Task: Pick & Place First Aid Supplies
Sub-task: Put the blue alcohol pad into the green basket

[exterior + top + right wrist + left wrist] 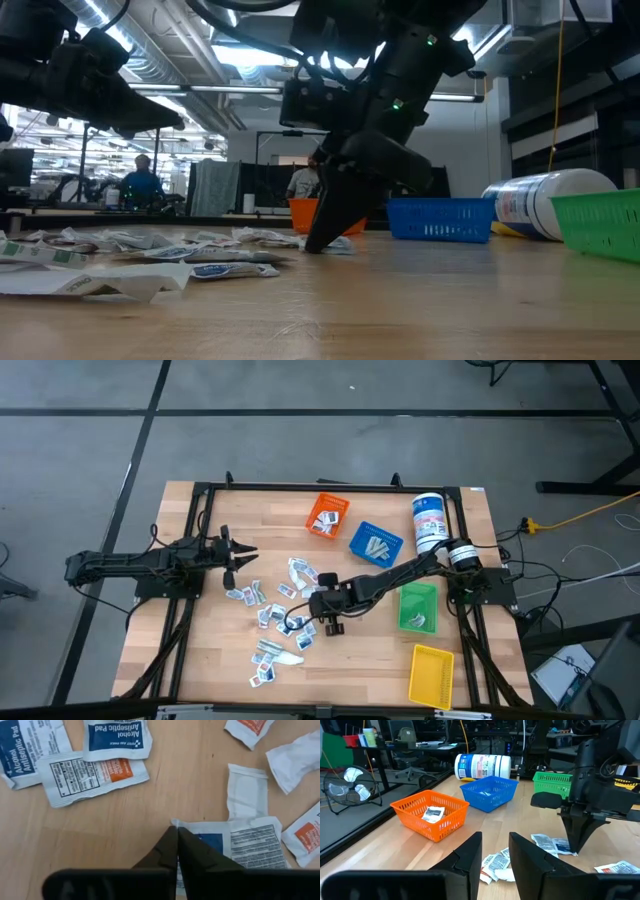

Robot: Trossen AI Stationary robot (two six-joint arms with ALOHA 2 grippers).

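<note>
Several small flat white first aid packets (272,618) lie scattered on the wooden table's middle. My right gripper (176,831) slants down among them, shut at the corner of a packet with blue and grey print (250,845); it also shows in the high view (314,602). That packet lies flat on the table. My left gripper (495,837) hovers open over the table's left part (243,557), level, with nothing between its fingers. A few packets lie in the orange bin (327,515). My right gripper has its shut fingertips on the corner of the blue-and-grey printed packet (181,826), at its edge. The fingers slant down from the table's right side. The packet lies flat on the wood; whether its edge sits between the fingers, the fingers themselves hide.
Blue bin (376,543) and a white canister lying on its side (428,522) are at the far right; green bin (418,607) and yellow bin (432,675) sit along the right side. Other packets (92,775) lie close around the right fingers.
</note>
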